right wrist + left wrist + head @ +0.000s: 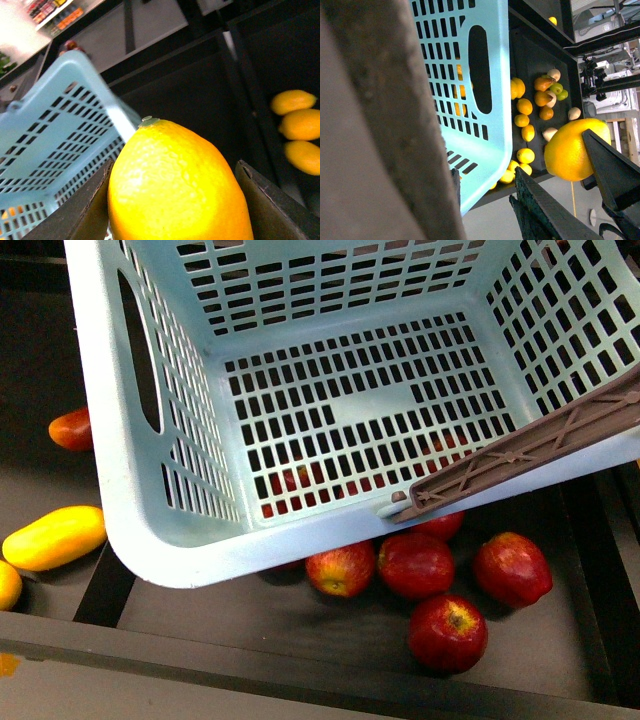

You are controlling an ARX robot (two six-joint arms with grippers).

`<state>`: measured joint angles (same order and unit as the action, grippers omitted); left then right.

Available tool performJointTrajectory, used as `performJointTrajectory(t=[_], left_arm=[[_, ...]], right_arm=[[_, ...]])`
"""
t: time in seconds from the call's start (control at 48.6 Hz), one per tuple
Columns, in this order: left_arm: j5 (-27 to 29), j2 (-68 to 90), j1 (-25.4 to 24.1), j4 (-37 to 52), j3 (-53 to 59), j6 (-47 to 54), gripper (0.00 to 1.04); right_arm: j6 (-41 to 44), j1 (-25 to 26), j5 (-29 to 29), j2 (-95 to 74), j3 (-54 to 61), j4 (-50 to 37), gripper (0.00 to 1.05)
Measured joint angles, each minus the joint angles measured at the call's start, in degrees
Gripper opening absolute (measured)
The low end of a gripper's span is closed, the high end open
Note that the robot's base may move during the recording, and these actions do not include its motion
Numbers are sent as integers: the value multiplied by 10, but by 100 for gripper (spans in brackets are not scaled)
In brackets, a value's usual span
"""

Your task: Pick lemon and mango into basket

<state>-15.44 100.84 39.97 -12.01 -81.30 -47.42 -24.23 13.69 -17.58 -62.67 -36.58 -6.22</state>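
Right end effector [177, 207] clenched on the lemon [175, 165] — 1 finger each side, skin pressed against both, fruit fills the right wrist view. The basket [150, 530] wall sits close beside the lemon there; cannot tell if the lemon is over the rim. Front view: basket tilted, fills the upper frame, brown handle [530, 455] lying along its near right rim. The mango [55, 537] lies on the dark worktop [250, 630] left of the basket, apart from it. At least 5 red apples [415, 565] cluster on the worktop at the basket's near edge, more red seen through the slotted floor. Left wrist view: a round yellow-orange fruit [570, 150] is held by the right end effector, not touching the left fingers. Small yellow and orange fruit lies beyond the basket in the left wrist view.
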Motion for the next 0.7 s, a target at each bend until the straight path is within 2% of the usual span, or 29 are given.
performJointTrajectory(t=[0.124,0.247,0.412,0.535,0.7], left_arm=[[0,0,0,0,0,0,31],[0,0,0,0,0,0,31],[0,0,0,0,0,0,31],[0,0,0,0,0,0,31],[-2,0,0,0,0,1,31]], right_arm=[[-5,-79,43,-13,-12,-10,63],[-5,-136,76,-36,-22,-21,63],[-3,-186,119,-77,-35,-32,63],[-2,-200,132,-103,-41,-44,63],[-2,-189,139,-106,-43,-53,97]])
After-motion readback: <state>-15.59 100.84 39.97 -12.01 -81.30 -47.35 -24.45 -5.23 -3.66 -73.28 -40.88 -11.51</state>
